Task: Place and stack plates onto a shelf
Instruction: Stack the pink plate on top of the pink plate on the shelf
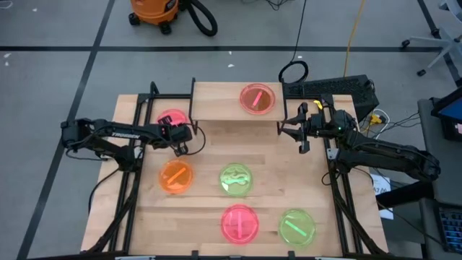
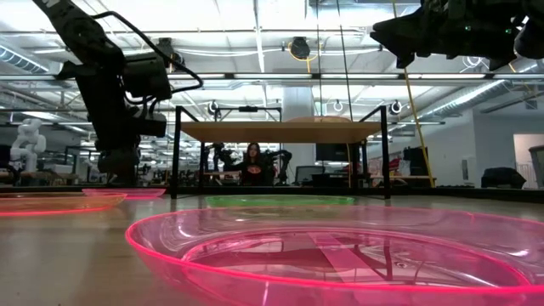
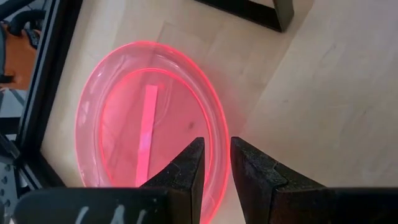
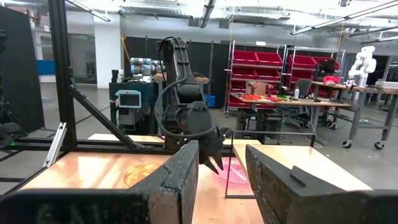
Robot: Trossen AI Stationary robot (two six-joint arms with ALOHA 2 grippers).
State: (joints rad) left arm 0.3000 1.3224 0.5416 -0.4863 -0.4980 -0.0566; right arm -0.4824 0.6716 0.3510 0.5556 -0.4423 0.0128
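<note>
The left hand (image 3: 214,163) hung over the rim of a pink plate (image 1: 172,120) beside the shelf (image 1: 216,97), fingers parted astride the edge, grasping nothing yet. The right hand (image 1: 297,131) waited released near the shelf, where one plate (image 1: 257,98) already lay; four more sat on the desk (image 1: 281,162).

Right wrist view: own fingers parted, left arm opposite.

Right gripper (image 4: 221,180) has its two dark fingers (image 4: 180,177) apart, with a clear gap. Across the table (image 4: 74,171), the left gripper (image 4: 211,152) points down over a pink plate (image 4: 235,174); an orange plate (image 4: 142,172) lies beside it. Red-bin shelving (image 4: 280,68) stands behind.
</note>
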